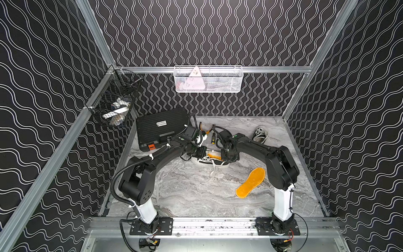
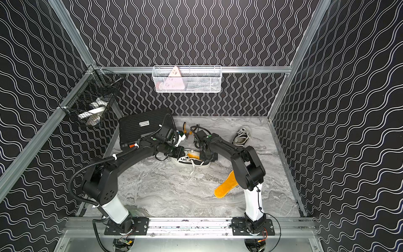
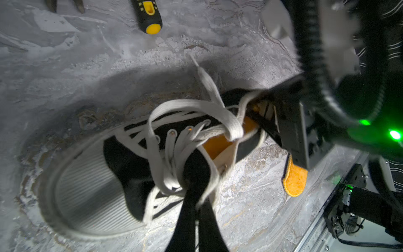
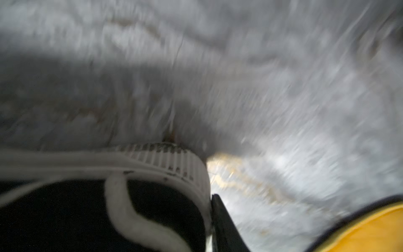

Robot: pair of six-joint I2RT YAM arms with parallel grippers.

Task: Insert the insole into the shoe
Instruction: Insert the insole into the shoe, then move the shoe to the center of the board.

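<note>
Shoe (image 1: 209, 163) lies mid-table, toe toward the left arm. Insole (image 3: 220, 144) shows in the shoe's mouth, from under the laces back to the heel; how far forward it reaches is hidden.

Left gripper (image 3: 194, 174) is pinched tight on the shoe's upper by the eyelets. Right gripper (image 3: 260, 122) is at the heel opening, against the insole. Can't tell if its jaws are clamped or apart, and the right wrist view is too blurred to help.

In the way: loose laces (image 3: 196, 109) draped across the mouth, over the insole. One end trails forward on the table (image 1: 185, 196).

Around:
- second insole (image 1: 250, 182) flat beside the right arm
- second shoe (image 1: 260, 135) back right
- screwdriver (image 3: 149, 19) and pliers (image 1: 209, 131) just behind the shoe
- black case (image 1: 161, 128) back left
- white basket (image 1: 208, 87) and black basket (image 1: 111, 109) on the walls
</note>
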